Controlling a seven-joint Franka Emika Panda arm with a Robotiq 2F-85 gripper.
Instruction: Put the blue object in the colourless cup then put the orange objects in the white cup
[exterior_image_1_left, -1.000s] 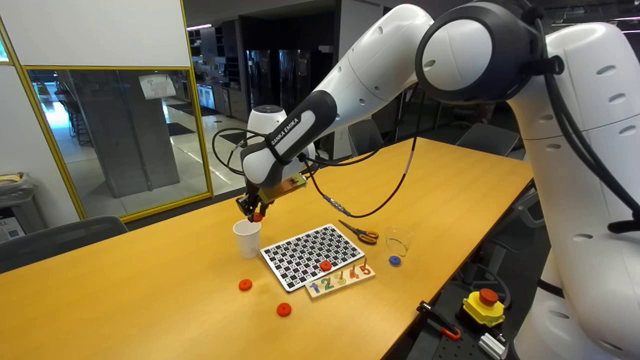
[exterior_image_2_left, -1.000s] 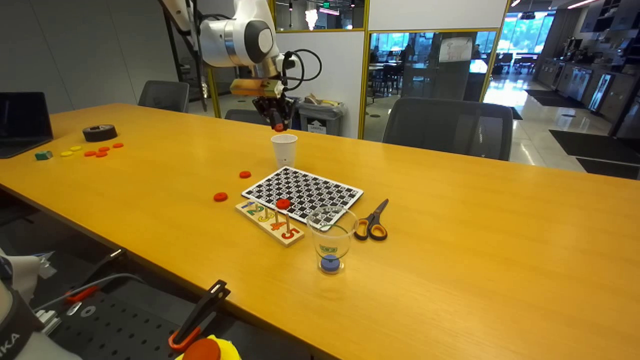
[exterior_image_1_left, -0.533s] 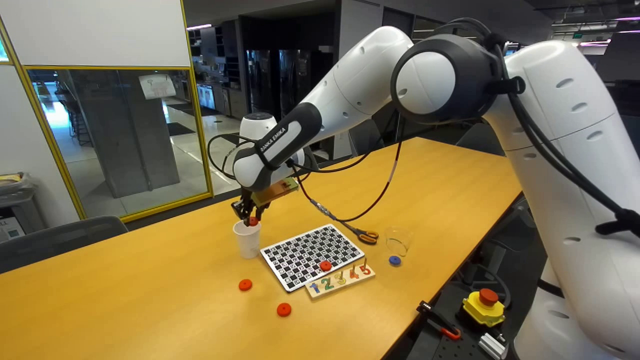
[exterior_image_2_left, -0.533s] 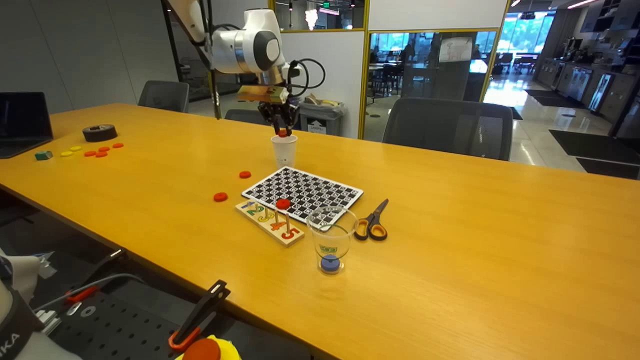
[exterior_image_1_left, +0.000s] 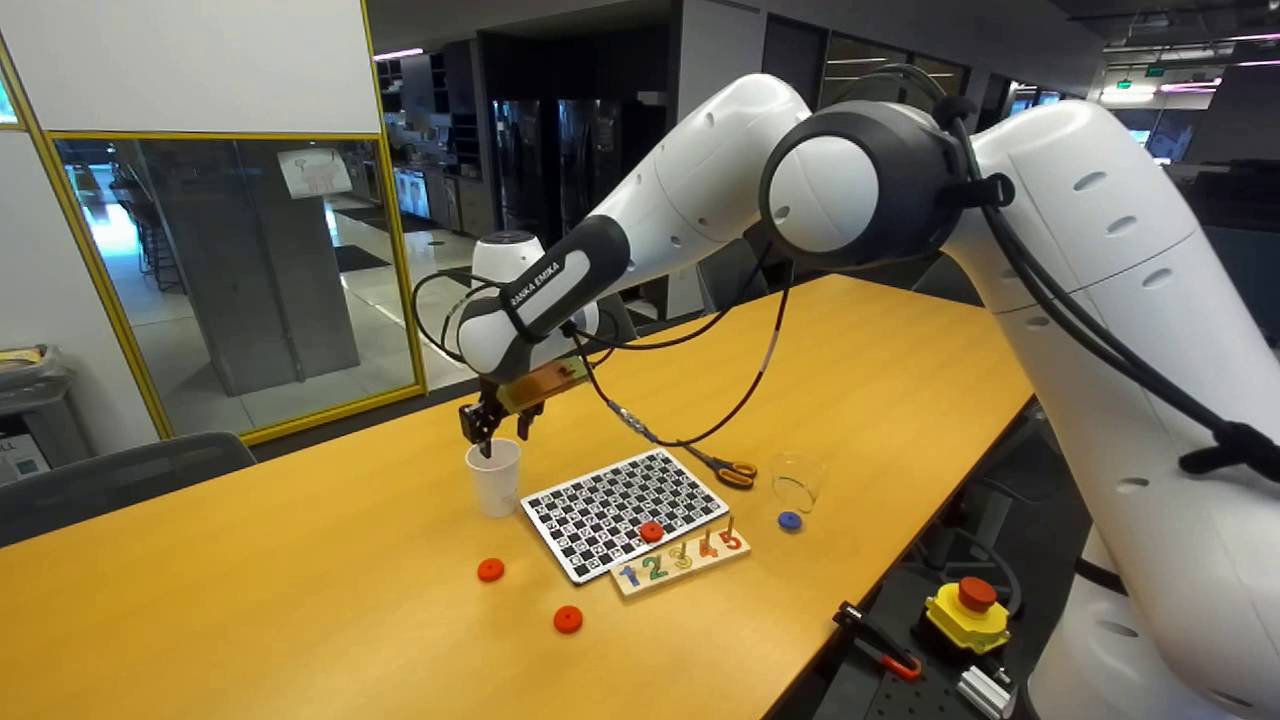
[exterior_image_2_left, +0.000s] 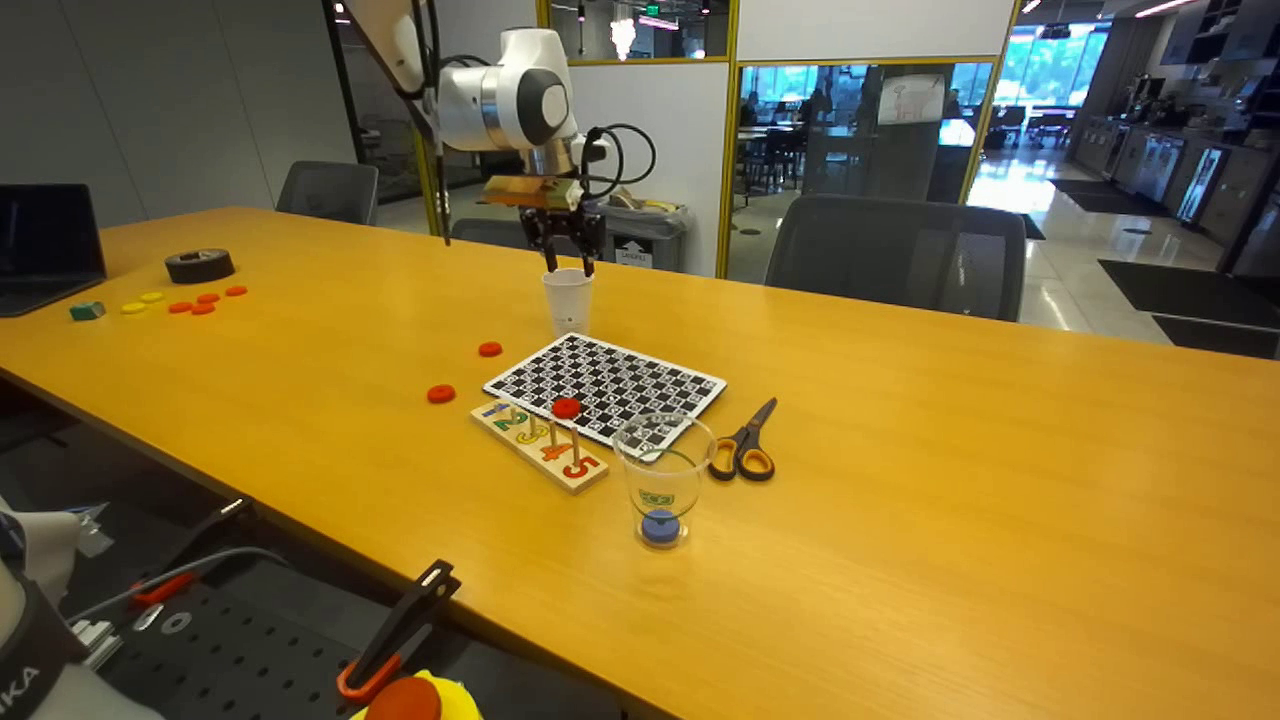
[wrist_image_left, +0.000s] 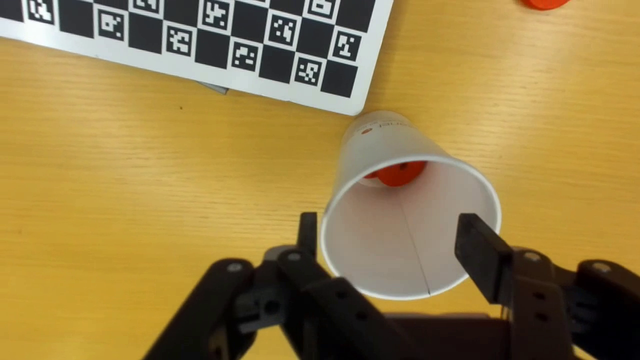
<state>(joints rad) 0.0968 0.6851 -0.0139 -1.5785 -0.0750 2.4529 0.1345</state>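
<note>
My gripper (wrist_image_left: 388, 220) stands open above the white cup (wrist_image_left: 382, 142), its fingers spread about as wide as the rim, nothing between them. In both exterior views the fingertips are at the rim of the upright cup (exterior_image_1_left: 495, 488). At least two orange objects (wrist_image_left: 402, 172) lie inside at the bottom, partly hidden by the wall. Three more show outside: one orange object (exterior_image_1_left: 651, 532) on the checkerboard, another (exterior_image_1_left: 490, 570) and a third (exterior_image_1_left: 568, 620) on the table. The blue object (exterior_image_2_left: 660, 527) shows at the base of the colourless cup (exterior_image_2_left: 665, 470), which is upright.
The checkerboard (exterior_image_2_left: 610, 385) lies right beside the white cup. A numbered peg board (exterior_image_2_left: 540, 445) and scissors (exterior_image_2_left: 745, 445) lie near the colourless cup. Farther off are black tape (exterior_image_2_left: 199, 266), a laptop (exterior_image_2_left: 45, 250), a green block (exterior_image_2_left: 87, 311), and several orange and yellow pieces (exterior_image_2_left: 205, 309).
My gripper has come down to the white cup's rim and its jaws have opened. The orange object that was between the fingers has been let go and no longer shows there.
</note>
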